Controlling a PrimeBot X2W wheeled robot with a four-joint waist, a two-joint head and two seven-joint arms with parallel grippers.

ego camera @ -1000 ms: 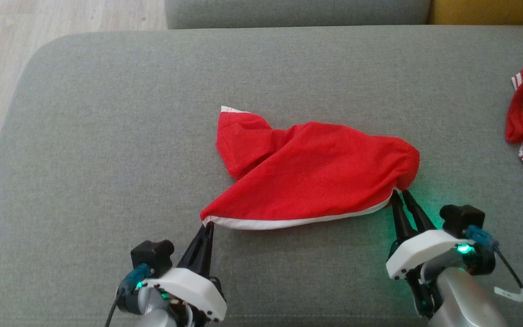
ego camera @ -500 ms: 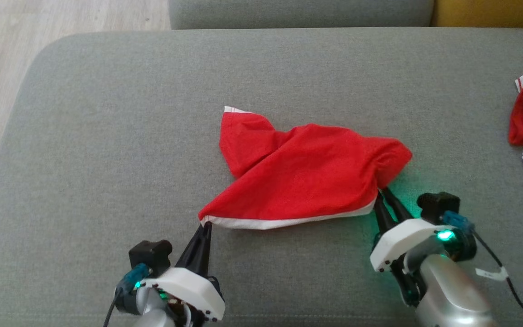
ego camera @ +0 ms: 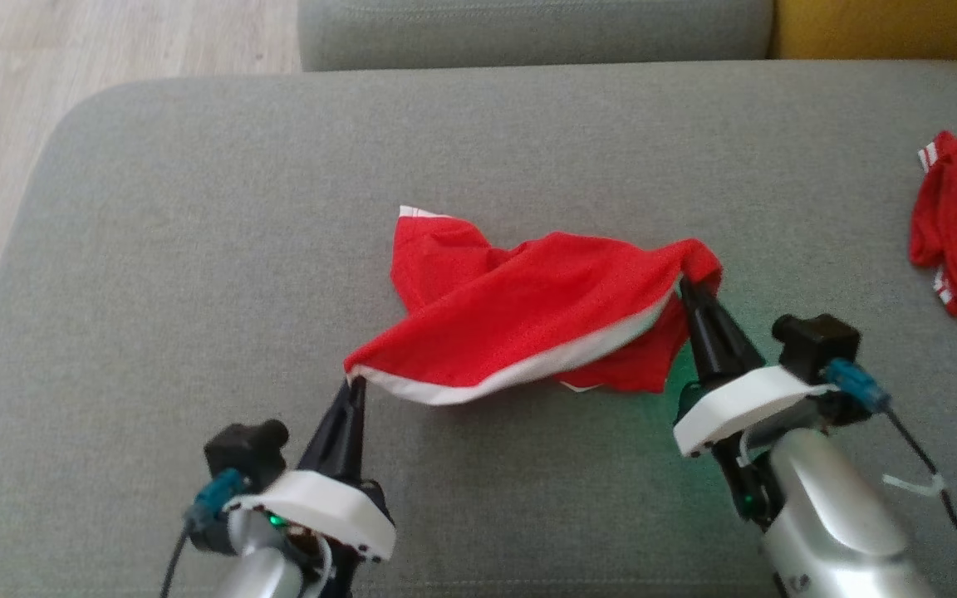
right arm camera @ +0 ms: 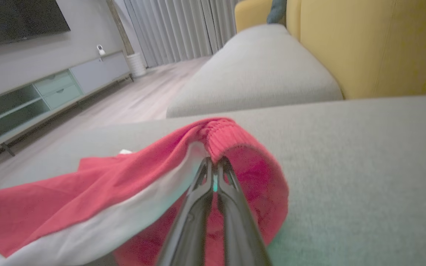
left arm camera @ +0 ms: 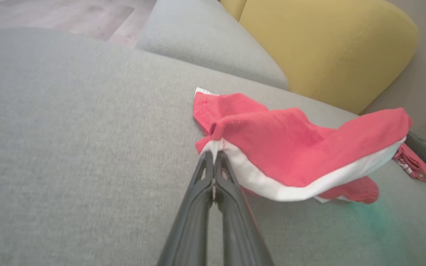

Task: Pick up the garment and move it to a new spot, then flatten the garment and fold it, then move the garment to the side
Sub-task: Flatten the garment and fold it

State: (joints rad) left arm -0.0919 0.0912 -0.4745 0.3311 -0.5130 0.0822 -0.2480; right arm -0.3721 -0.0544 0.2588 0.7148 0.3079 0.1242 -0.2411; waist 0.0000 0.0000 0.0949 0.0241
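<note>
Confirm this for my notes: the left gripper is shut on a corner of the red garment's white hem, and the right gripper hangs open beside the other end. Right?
No. The right gripper is shut on the garment at its other end, not open beside it; the right wrist view shows it pinching the fabric. The left gripper is shut on the hem corner.

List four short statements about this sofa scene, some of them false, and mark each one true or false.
1. The left gripper is shut on the garment at its white-trimmed edge. True.
2. The right gripper hangs open above the garment. False: it is shut on the garment's other end.
3. The garment lies folded flat. False: it sags, crumpled, between the two grippers, partly lifted.
4. A second red garment lies to the robot's right on the grey cushion. True.
</note>
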